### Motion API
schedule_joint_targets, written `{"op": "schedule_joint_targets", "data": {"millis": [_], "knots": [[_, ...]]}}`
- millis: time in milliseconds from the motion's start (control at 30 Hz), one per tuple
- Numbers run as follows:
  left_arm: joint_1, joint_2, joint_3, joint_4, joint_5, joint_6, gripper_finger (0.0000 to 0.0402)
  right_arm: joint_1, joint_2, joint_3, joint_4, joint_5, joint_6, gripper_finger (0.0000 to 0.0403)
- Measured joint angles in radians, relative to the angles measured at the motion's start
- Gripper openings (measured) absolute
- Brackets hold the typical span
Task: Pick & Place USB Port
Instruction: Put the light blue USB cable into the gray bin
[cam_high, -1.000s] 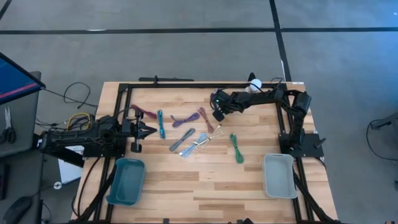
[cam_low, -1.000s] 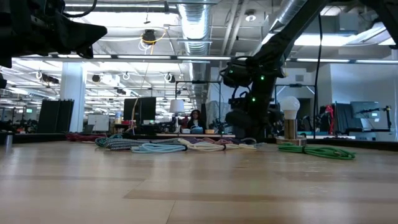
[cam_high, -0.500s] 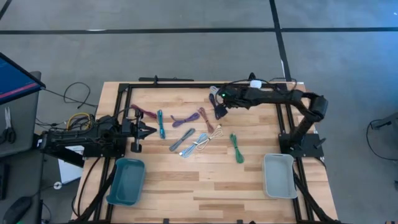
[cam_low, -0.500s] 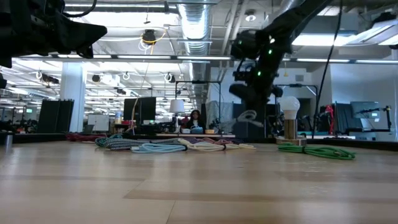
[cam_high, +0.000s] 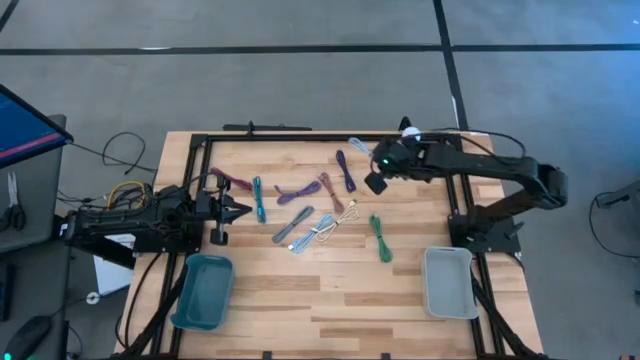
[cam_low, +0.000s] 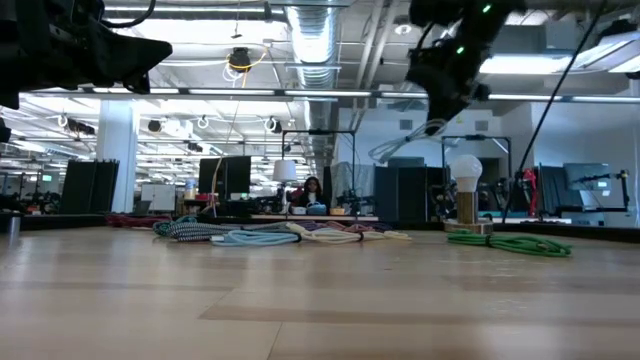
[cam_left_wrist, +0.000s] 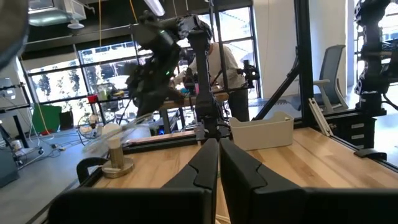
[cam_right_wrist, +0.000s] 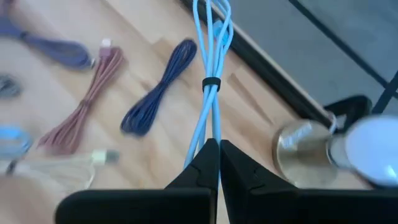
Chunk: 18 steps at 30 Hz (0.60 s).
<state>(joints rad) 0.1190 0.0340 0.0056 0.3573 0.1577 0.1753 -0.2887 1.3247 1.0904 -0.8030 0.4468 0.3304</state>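
My right gripper (cam_high: 372, 158) is in the air over the table's far right part, shut on a light-blue USB cable bundle (cam_right_wrist: 211, 81). A dark band ties the bundle, and it sticks out past the fingers toward the far edge (cam_high: 359, 147). In the low view the cable (cam_low: 400, 147) hangs high above the wood. My left gripper (cam_high: 243, 209) waits shut at the table's left side, high over the wood (cam_left_wrist: 218, 149). Several other cable bundles lie flat mid-table: navy (cam_high: 345, 170), reddish-brown (cam_high: 330, 190), purple (cam_high: 293, 192), teal (cam_high: 259, 198), green (cam_high: 380, 238). My right gripper pinches the light-blue bundle between its two fingers at one end (cam_right_wrist: 209, 134), short of the dark tie band (cam_right_wrist: 211, 83). The fingers lie along the cable. The bundle is lifted clear of the table, and its free looped end (cam_right_wrist: 214, 12) reaches out beyond the fingertips.
A teal bin (cam_high: 205, 290) sits near the left front corner and a grey bin (cam_high: 447, 282) near the right front. A small lamp with a white bulb (cam_high: 408, 130) stands at the far edge beside my right gripper. Bare wood lies between the bins.
My right gripper has risen from table height to well above it and has moved toward the table's right edge, carrying the light-blue cable up clear of the wood. The navy cable it stood over now shows. My left arm has kept still.
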Motion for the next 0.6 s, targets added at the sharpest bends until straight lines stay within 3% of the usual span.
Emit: {"op": "schedule_joint_targets", "data": {"millis": [233, 600], "knots": [[0.0, 0.0, 0.0, 0.0, 0.0, 0.0, 0.0017, 0.122, -0.152, 0.0, -0.225, -0.01, 0.169, 0.0], [0.0, 0.0, 0.0, 0.0, 0.0, 0.0, 0.0017, 0.352, -0.327, 0.0, -0.51, -0.224, 0.461, 0.0]]}}
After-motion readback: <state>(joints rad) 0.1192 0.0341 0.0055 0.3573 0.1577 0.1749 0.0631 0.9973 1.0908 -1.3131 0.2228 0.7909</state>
